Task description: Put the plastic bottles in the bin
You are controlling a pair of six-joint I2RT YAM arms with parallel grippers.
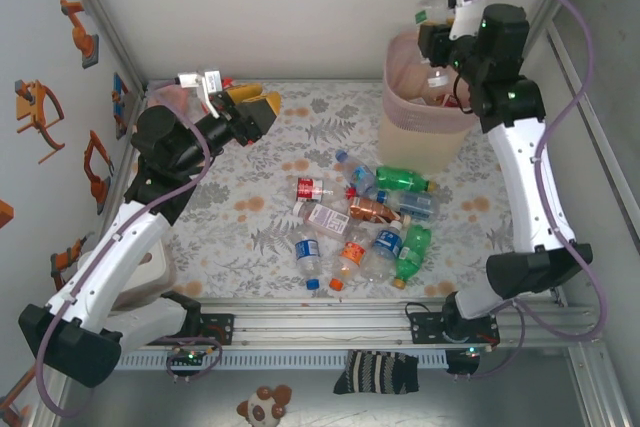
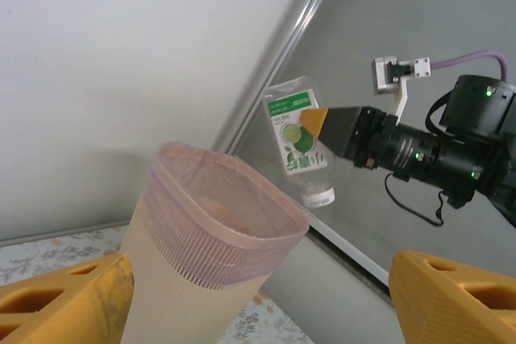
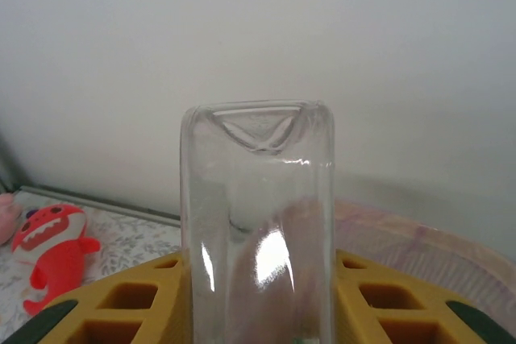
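The bin point(image 1: 425, 127), pink-rimmed over a cream body, stands at the back right. Above its rim my right gripper point(image 1: 437, 27) is shut on a clear plastic bottle point(image 1: 428, 9). In the left wrist view that bottle point(image 2: 300, 138) carries a green label and hangs cap down over the bin point(image 2: 201, 239). In the right wrist view its clear body point(image 3: 256, 215) sits between the yellow fingers point(image 3: 387, 304). Several plastic bottles point(image 1: 365, 217) lie heaped mid-table. My left gripper point(image 1: 262, 102) is open at the back left, holding nothing, its fingers point(image 2: 459, 296) wide apart.
A red plush toy point(image 3: 50, 239) lies by the back wall. White walls close in the back and sides. A striped cloth point(image 1: 375, 372) and a small plush point(image 1: 265, 407) lie in front of the arm rail. The floral tabletop point(image 1: 240, 207) is bare left of the pile.
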